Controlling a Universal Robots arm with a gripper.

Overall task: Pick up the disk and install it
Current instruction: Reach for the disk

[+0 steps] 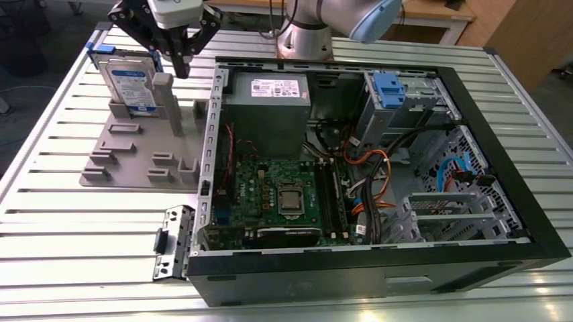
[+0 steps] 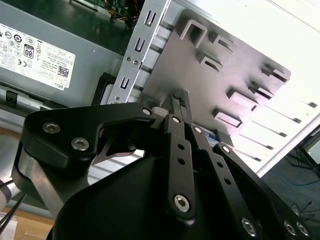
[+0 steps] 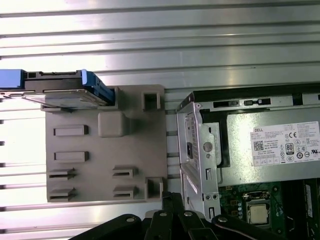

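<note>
The disk stands on edge in the grey fixture plate at the exterior view's left. It is a silver drive with a white-and-blue label and blue side rails. In the first wrist view the disk sits at one corner of the fixture plate. My gripper hangs just beside the disk, between it and the computer case, with its black fingers together and holding nothing. Its fingertips point at the fixture plate and touch nothing. The gripper tips also meet over the plate's edge near the case.
An open computer case lies on the slatted metal table. Inside are a grey power supply with a white sticker, a motherboard and a metal cage with a blue tab. A small bracket lies by the case.
</note>
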